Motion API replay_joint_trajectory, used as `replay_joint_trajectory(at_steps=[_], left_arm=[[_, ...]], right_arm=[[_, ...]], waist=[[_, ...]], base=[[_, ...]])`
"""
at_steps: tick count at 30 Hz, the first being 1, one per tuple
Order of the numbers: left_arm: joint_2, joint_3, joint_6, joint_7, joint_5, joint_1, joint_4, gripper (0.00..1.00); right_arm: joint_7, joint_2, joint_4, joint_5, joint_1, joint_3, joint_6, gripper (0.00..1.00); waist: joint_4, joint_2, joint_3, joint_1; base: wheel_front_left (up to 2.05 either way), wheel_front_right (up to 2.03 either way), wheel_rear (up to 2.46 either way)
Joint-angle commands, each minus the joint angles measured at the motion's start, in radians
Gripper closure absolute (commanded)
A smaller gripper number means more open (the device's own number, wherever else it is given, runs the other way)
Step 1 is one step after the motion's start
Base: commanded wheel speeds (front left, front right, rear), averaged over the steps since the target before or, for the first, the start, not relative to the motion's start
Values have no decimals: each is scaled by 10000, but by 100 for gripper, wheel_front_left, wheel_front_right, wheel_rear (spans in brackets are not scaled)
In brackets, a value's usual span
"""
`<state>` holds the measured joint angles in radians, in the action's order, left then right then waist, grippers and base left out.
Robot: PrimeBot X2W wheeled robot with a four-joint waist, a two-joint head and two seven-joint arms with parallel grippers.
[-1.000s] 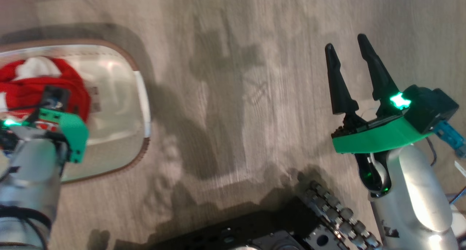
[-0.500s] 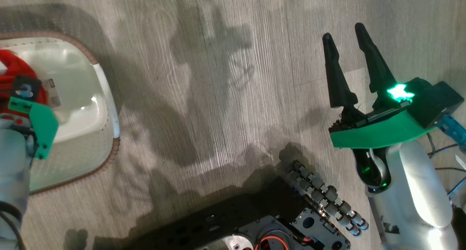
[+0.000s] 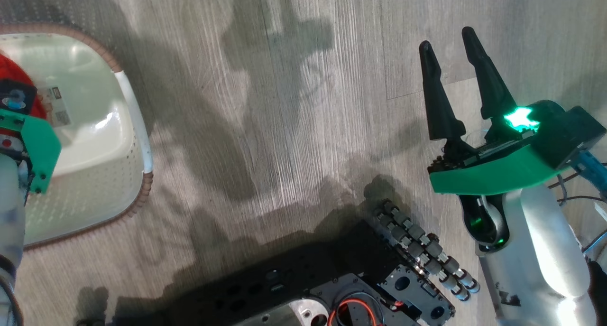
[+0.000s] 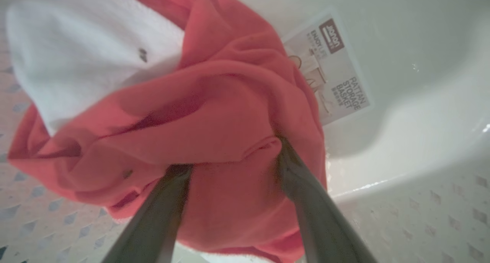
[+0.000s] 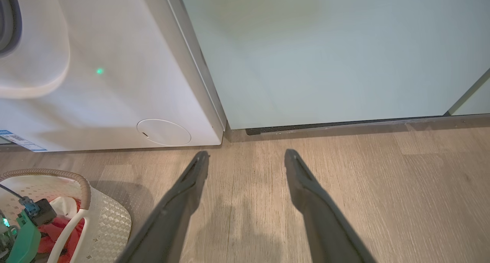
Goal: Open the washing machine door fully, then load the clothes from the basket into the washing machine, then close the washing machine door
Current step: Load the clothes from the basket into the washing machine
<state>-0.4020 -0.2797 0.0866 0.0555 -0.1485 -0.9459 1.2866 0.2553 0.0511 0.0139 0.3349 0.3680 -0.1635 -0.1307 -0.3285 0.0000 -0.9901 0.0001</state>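
Note:
The cream perforated basket [image 3: 95,188] with its brown rim stands on the floor at the left of the head view. The red clothes [image 3: 19,69] lie in it, mostly hidden under my left wrist. In the left wrist view my left gripper [image 4: 231,156] is open. Its fingertips press into the red clothes [image 4: 214,110], beside a white cloth piece [image 4: 88,60]. My right gripper [image 3: 446,39] is open and holds nothing above bare floor. The right wrist view shows the washing machine [image 5: 115,83] at upper left. I cannot make out its door.
Pale teal cabinets [image 5: 325,52] stand to the right of the machine. The machine's round filter cap [image 5: 164,132] sits low on its front. My dark wheeled base [image 3: 332,288] takes the bottom of the head view. A label [image 4: 333,67] is stuck to the basket's bottom.
The head camera has turned, so the basket sits further left in the picture. My left wrist stays over the red clothes. The right gripper holds its pose, still open.

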Motion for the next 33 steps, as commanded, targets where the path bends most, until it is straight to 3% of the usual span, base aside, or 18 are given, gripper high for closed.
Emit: replay_joint_trajectory(at_steps=[1, 4, 6, 7, 21, 33], left_arm=[[-472, 184, 97, 47, 61, 206, 37, 0], [-436, 189, 33, 170, 169, 157, 39, 3], [-388, 170, -42, 254, 225, 107, 40, 93], [-356, 157, -64, 237, 247, 73, 40, 100], [-107, 262, 31, -363, 843, 437, 41, 100], [506, 820, -94, -1921, 1889, 1892, 42, 100]], right_arm=[[65, -9, -298, -25, -489, -126, 0, 0], [65, -9, -285, -92, -500, -143, 0, 0], [65, -9, -291, -132, -474, -174, 0, 0], [65, -9, -294, -152, -455, -175, 0, 0], [65, -9, -55, -281, 143, -317, 0, 0], [65, -9, 653, -389, 15, -366, 0, 0]], waist=[[30, 0, -41, -1], [75, 0, -108, -1], [118, 0, -141, -1], [146, 0, -154, -1], [160, 0, 733, -1], [479, 0, 3244, -1]], base=[[0, 0, 0], [0, 0, 0], [0, 0, 0], [0, 0, 0], [0, 0, 0], [0, 0, 0]])
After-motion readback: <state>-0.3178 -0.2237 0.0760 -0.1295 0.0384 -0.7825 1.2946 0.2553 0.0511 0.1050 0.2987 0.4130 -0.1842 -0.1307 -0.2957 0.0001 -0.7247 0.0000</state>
